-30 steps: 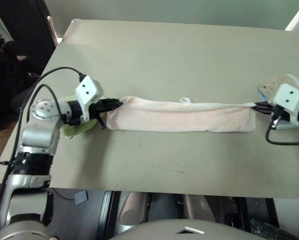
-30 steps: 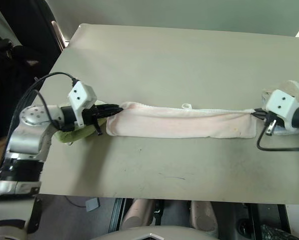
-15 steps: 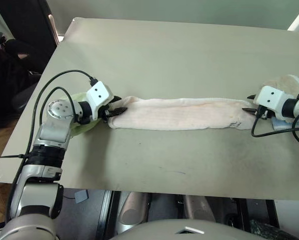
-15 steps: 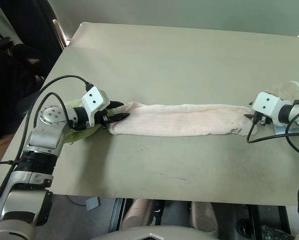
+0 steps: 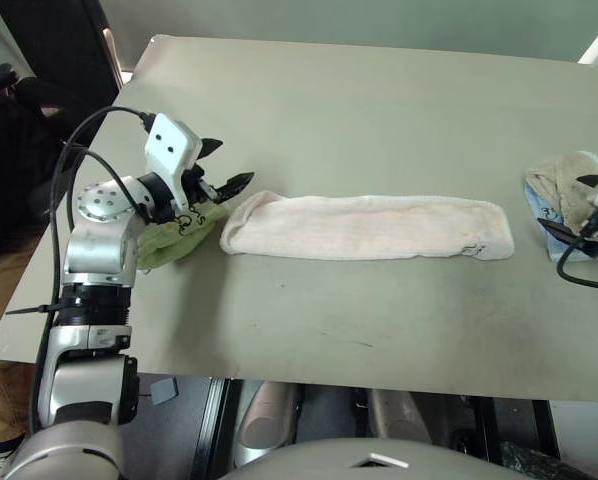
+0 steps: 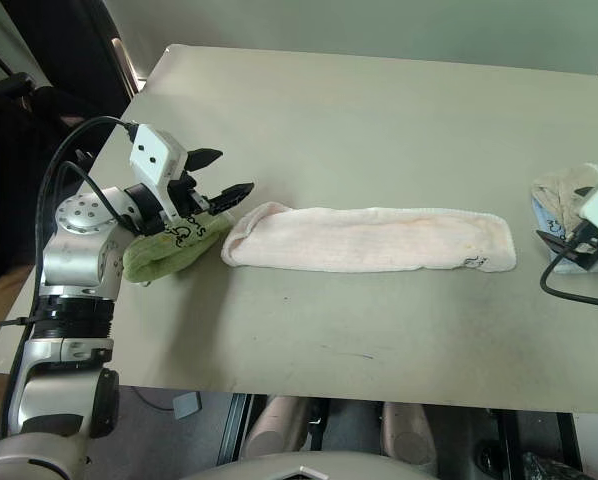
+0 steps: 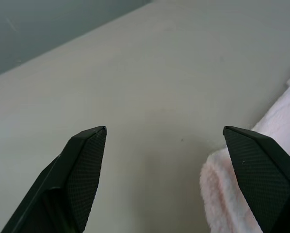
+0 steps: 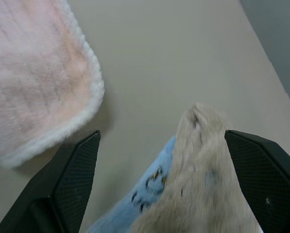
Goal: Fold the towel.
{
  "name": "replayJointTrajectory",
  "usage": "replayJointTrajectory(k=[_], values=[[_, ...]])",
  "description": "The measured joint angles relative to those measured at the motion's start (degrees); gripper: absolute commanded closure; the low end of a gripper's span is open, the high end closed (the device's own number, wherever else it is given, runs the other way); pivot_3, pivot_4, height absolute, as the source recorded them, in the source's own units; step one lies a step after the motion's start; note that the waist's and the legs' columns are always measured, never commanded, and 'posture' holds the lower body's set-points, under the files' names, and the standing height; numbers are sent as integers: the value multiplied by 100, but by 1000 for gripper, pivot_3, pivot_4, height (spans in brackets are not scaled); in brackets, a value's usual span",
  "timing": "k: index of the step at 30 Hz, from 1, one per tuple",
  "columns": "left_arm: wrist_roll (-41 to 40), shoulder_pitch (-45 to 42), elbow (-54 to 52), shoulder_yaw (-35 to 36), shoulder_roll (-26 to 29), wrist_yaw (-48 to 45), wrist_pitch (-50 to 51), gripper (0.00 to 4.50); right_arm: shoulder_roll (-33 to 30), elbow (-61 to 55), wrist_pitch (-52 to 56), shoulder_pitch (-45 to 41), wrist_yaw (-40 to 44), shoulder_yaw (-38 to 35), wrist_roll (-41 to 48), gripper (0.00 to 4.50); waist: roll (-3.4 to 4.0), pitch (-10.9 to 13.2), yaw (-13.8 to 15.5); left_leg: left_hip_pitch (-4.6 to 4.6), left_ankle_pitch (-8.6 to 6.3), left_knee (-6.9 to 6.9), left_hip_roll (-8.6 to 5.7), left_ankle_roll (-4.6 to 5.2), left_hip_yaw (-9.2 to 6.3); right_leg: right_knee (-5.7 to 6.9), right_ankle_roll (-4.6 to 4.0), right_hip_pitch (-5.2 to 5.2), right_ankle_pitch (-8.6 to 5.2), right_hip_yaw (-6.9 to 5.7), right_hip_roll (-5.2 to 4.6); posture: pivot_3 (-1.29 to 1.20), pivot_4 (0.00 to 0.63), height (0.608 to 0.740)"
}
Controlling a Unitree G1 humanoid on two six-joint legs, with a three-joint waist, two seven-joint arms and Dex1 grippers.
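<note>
The pale pink towel (image 5: pixel 369 226) lies flat on the table as a long narrow folded strip running left to right. My left gripper (image 5: pixel 226 165) hovers open just left of and above the strip's left end, clear of it. The left wrist view shows that gripper (image 7: pixel 164 129) with wide-spread fingers, bare table between them, and the towel's end (image 7: pixel 220 194) beside one finger. My right gripper (image 6: pixel 567 215) is open at the right edge, apart from the towel's right end. In the right wrist view the gripper (image 8: pixel 162 132) holds nothing, and the towel's rounded corner (image 8: pixel 33 77) lies off to one side.
A light green towel (image 5: pixel 174 235) lies bunched under my left gripper. A beige towel (image 5: pixel 564 185) on a pale blue cloth (image 5: pixel 539 205) sits under my right gripper. The grey table (image 5: pixel 359 110) stretches beyond the strip; its front edge is close.
Both grippers opened and let go of the towel's ends. The left one rose and drew back to the left, the right one pulled away to the right. The towel settled flat.
</note>
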Motion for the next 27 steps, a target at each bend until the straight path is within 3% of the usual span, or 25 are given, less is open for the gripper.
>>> replayJointTrajectory(k=[3,6,10,15,19,27], values=[[-11,93,-214,-63,7,-204,-114,361,355,-814,1365,376,-48,-578,833,75,-2,-1,-11,3,28,2,0,48,1,0,6,6,-4,1,3,0,150,739],[-118,261,-557,-307,5,-754,-249,361,926,-1739,3382,671,-347,-1014,2006,75,-3,-1,-19,3,36,4,-3,63,3,0,72,8,-46,7,5,0,150,739],[-260,363,-687,-511,11,-1294,-256,361,1753,-2413,5564,622,-1149,-1571,3283,75,-5,0,-25,1,37,3,-3,66,2,0,76,6,-48,9,5,0,150,739],[-273,409,-908,-703,25,-1612,-258,361,2892,-2855,7683,82,-2312,-2473,4175,75,-7,-1,-24,3,26,4,-3,87,0,2,56,6,-35,9,6,0,150,739],[-287,490,-1013,-742,18,-1696,-237,361,3294,-2938,8532,-32,-3062,-2994,4632,75,-8,-2,-11,-1,21,4,-4,88,-4,1,20,2,-15,9,6,0,150,739],[-306,645,-1322,-774,-61,-1687,-113,361,4268,-2150,8642,-740,-5559,-3709,5906,75,-8,-2,-13,3,19,5,-4,85,-2,3,19,-1,-10,11,5,0,150,739]])
